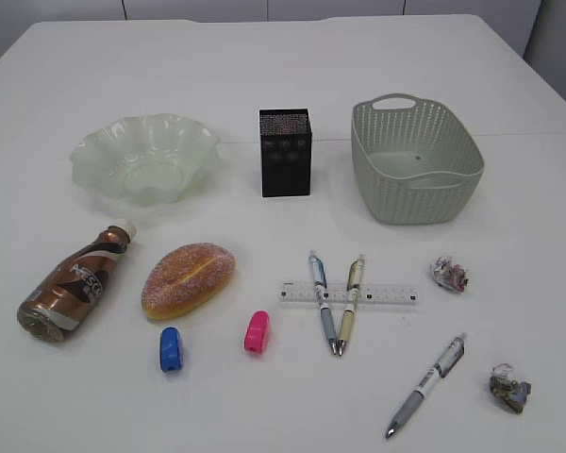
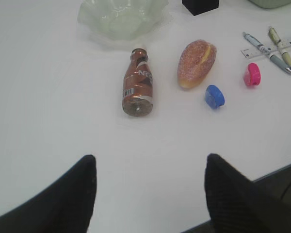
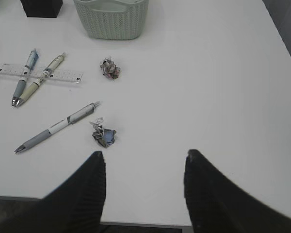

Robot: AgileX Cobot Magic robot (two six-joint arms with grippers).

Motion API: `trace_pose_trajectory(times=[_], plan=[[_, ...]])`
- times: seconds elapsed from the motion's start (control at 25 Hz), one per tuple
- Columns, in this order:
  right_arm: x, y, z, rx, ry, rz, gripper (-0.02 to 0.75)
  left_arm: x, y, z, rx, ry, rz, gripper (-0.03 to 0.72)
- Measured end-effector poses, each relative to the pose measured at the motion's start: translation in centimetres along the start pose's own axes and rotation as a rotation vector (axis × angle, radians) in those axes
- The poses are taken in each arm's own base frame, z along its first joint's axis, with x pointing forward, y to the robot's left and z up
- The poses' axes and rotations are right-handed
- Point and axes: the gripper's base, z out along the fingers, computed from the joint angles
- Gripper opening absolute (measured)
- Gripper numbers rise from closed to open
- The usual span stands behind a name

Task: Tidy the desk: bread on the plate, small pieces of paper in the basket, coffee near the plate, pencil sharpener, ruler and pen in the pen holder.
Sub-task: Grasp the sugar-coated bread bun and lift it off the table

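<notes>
A bread roll [image 1: 188, 278] [image 2: 197, 63] lies below the pale green plate [image 1: 143, 157] [image 2: 121, 17]. A coffee bottle [image 1: 74, 282] [image 2: 137, 88] lies on its side. Blue [image 1: 171, 349] [image 2: 214, 96] and pink [image 1: 256, 332] [image 2: 251, 74] sharpeners sit nearby. Two pens [image 1: 336, 302] [image 3: 33, 77] cross a ruler [image 1: 387, 293] [image 3: 68, 75]; a third pen [image 1: 426, 384] [image 3: 56, 126] lies apart. Two paper balls [image 1: 449, 274] [image 3: 103, 135] lie at the right. The black pen holder [image 1: 285, 152] and basket [image 1: 413, 160] [image 3: 112, 18] stand behind. My left gripper [image 2: 150, 162] and right gripper [image 3: 144, 158] are open and empty, out of the exterior view.
The table's near edge shows under both grippers in the wrist views. The second paper ball [image 1: 509, 388] lies close to the front right. The table's right edge [image 3: 281, 34] runs beside the basket side.
</notes>
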Motion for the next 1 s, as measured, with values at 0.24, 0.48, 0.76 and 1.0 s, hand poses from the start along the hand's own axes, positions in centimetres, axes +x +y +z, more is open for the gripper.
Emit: trace_pose_trajectory(times=[0.24, 0.48, 0.76, 1.0], plan=[[0.0, 0.0, -0.1, 0.0, 0.007, 0.013, 0.414, -6.2, 0.8, -0.8, 0.027, 0.015, -0.017, 0.506], [0.1, 0.2, -0.6, -0.019, 0.031, 0.056, 0.414, -11.4, 1.1, -1.1, 0.089, 0.0, -0.039, 0.506], [-0.2, 0.3, 0.0, -0.034, 0.092, 0.077, 0.414, -14.5, 1.6, 2.3, 0.182, 0.141, -0.085, 0.506], [-1.1, 0.4, 1.4, -0.035, 0.208, 0.159, 0.414, -16.6, 1.8, 4.9, 0.249, 0.195, -0.12, 0.506]])
